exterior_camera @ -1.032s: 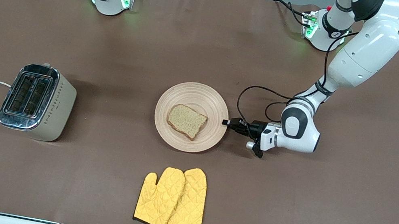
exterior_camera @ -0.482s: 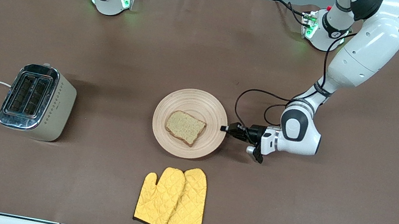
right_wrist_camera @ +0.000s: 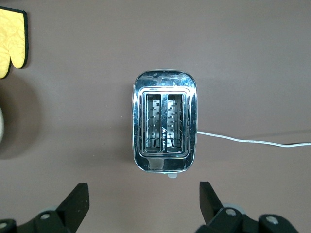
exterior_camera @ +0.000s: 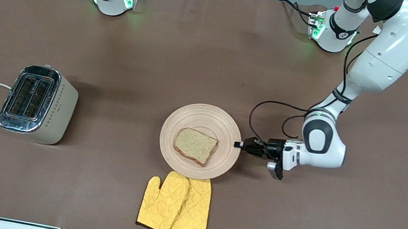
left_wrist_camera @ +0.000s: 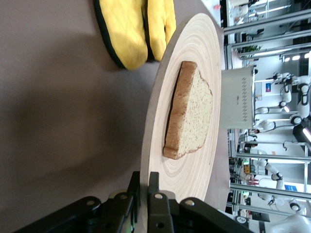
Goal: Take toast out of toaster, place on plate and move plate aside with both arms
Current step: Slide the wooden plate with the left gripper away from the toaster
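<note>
A round wooden plate (exterior_camera: 200, 141) is held up over the middle of the brown counter (exterior_camera: 155, 59) with a slice of toast (exterior_camera: 195, 145) lying flat on it, and the plate's edge nearest the front camera just overlaps the tips of a pair of yellow oven mitts (exterior_camera: 175, 204). The left end effector (exterior_camera: 241, 145) is low at the plate's rim on the side toward the left arm's end of the counter, its fingers (left_wrist_camera: 155, 204) pinched onto that rim. The right end effector (right_wrist_camera: 141, 206) hangs with fingers spread wide above a silver two-slot toaster (exterior_camera: 37, 102) standing toward the right arm's end of the counter, well apart from the plate.
</note>
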`<state>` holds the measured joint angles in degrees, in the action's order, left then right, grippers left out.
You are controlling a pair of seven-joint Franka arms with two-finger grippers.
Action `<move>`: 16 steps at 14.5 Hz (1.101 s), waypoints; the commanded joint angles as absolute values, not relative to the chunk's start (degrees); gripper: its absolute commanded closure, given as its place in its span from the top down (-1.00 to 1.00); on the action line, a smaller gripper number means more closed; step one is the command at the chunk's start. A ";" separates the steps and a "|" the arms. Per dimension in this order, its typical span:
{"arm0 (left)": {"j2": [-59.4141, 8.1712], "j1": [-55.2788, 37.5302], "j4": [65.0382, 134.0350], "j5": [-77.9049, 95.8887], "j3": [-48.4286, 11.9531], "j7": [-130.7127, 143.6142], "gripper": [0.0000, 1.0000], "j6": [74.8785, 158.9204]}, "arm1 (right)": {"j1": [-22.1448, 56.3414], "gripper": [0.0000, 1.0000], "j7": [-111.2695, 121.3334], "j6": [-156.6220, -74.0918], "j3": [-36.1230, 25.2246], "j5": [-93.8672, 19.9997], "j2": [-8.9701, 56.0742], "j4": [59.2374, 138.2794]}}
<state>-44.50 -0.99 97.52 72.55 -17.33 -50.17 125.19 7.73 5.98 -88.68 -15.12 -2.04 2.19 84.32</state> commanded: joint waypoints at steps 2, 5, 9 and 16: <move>-41.40 5.08 95.64 67.61 -17.67 -48.79 -1.00 119.47 | 4.14 1.00 4.93 -88.59 -8.81 -0.79 -0.09 86.22; -41.92 10.44 91.59 62.25 -17.40 -45.62 -1.00 113.48 | 4.13 1.00 4.92 -89.21 -8.61 -0.79 -1.23 87.71; -42.98 17.30 90.26 60.21 -17.31 -45.53 -1.00 109.08 | 1.94 1.00 5.01 -89.12 -7.92 -0.70 -1.23 87.80; -44.30 26.79 90.35 54.14 -17.05 -45.97 -1.00 106.27 | -1.32 1.00 3.18 -88.77 -4.31 -0.79 -1.32 88.33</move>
